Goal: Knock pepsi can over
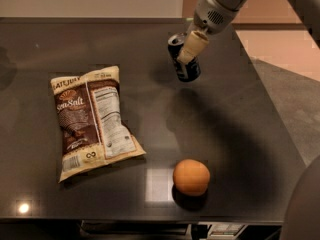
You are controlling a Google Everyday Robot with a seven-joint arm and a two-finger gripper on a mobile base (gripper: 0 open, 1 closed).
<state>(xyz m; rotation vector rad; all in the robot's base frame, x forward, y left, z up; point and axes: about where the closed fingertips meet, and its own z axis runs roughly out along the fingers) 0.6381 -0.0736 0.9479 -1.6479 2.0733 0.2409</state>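
Dark bench point(250, 134) spread wide under me, glossy. The chip bag point(92, 121) lies flat to the left, well apart from the action, and the orange point(191, 177) sits near the front edge, also well apart. Now the pepsi can point(187, 68): it's toward the back right of the bench and it's tilted, silver top leaning away to the left, base lifted off the bench at lower right. My end effector point(193, 45) lies against its upper right side, touching it high up. It's closed. I'd say the tip is under way but not done, since the can isn't lying flat yet. The way to do this well is to press high on the can, above its middle, and drive sideways along the lean rather than downward, so it topples instead of sliding. There's bare bench on the side it leans toward. Once down it may roll, so I should follow through gently.
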